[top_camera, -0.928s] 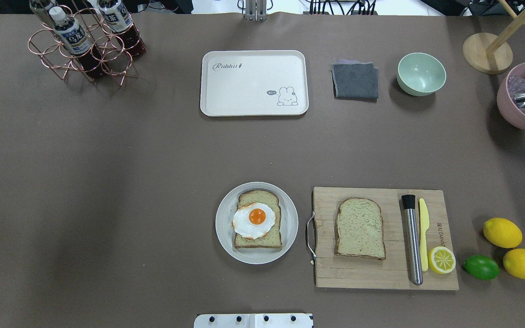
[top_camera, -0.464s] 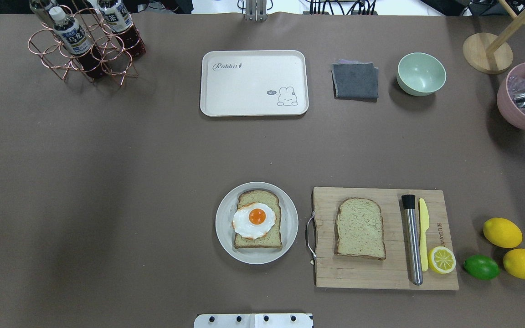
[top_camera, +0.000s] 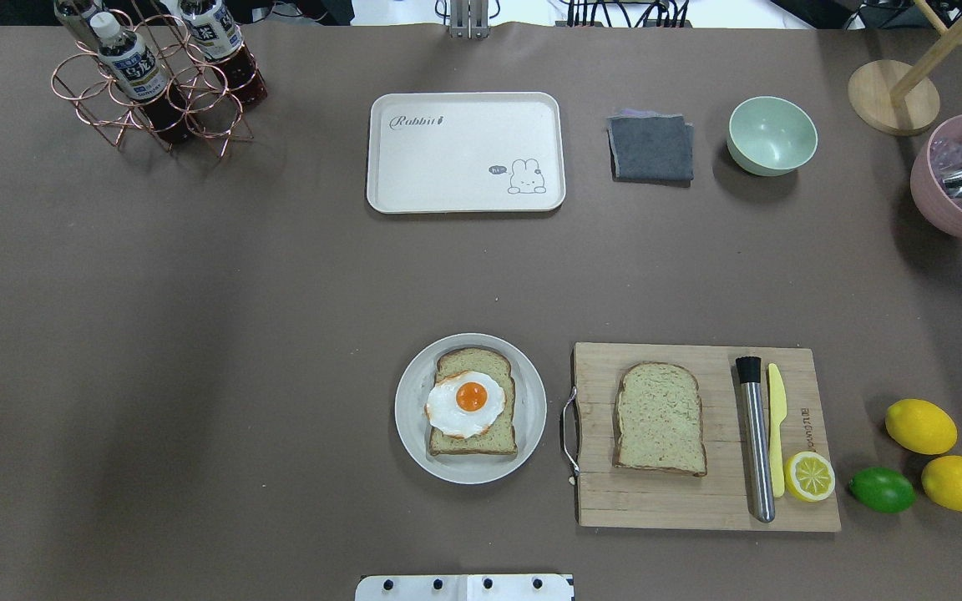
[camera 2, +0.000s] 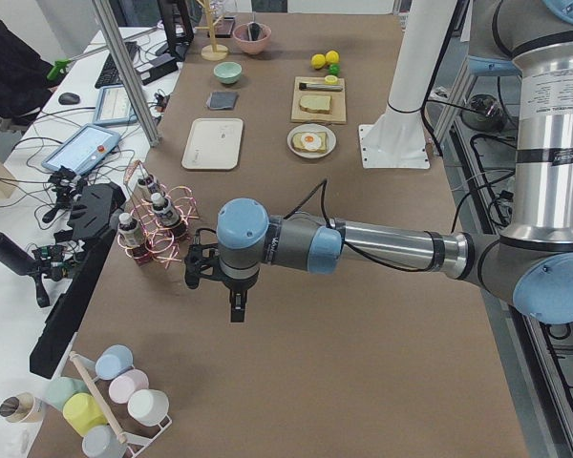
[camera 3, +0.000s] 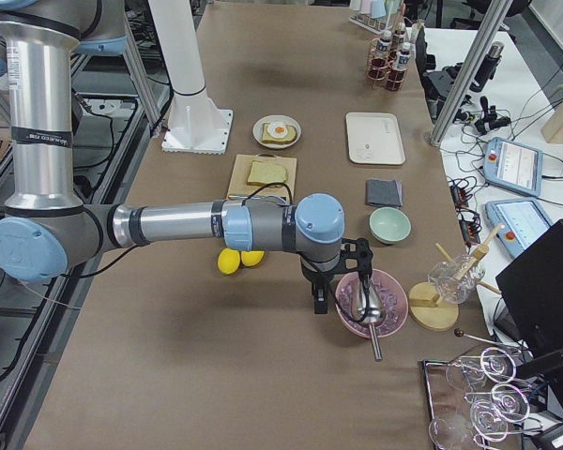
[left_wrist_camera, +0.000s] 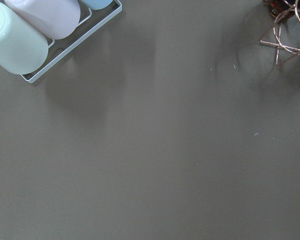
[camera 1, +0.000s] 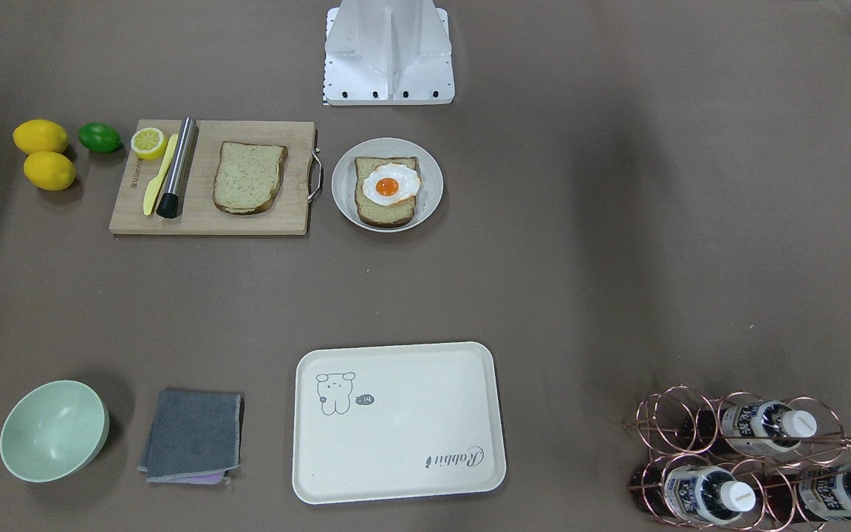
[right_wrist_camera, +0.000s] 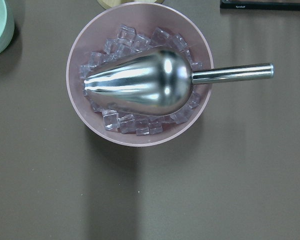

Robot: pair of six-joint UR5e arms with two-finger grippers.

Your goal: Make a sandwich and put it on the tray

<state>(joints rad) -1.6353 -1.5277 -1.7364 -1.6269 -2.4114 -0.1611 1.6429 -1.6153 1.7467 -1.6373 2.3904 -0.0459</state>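
— Toast first: where do the slices lie?
— The first slice is flat on the round grey plate, on the near side of the bench, about the middle. The fried egg rests on top of it, yolk up. The second slice lies bare on the wooden cutting board, just right of the plate. The two slices are apart, not yet stacked.
— And the tray?
— The tray sits at the far side, middle, well apart from plate and board.
— What about you?
— My left fingers hang above bare bench way out at the left end, near the copper bottle rack. My right fingers hang at the right end, just beside the pink bowl of ice cubes, where the steel scoop lies on the ice with its handle over the rim. Only the side cameras catch either pair, so I cannot tell whether they are released or clenched.
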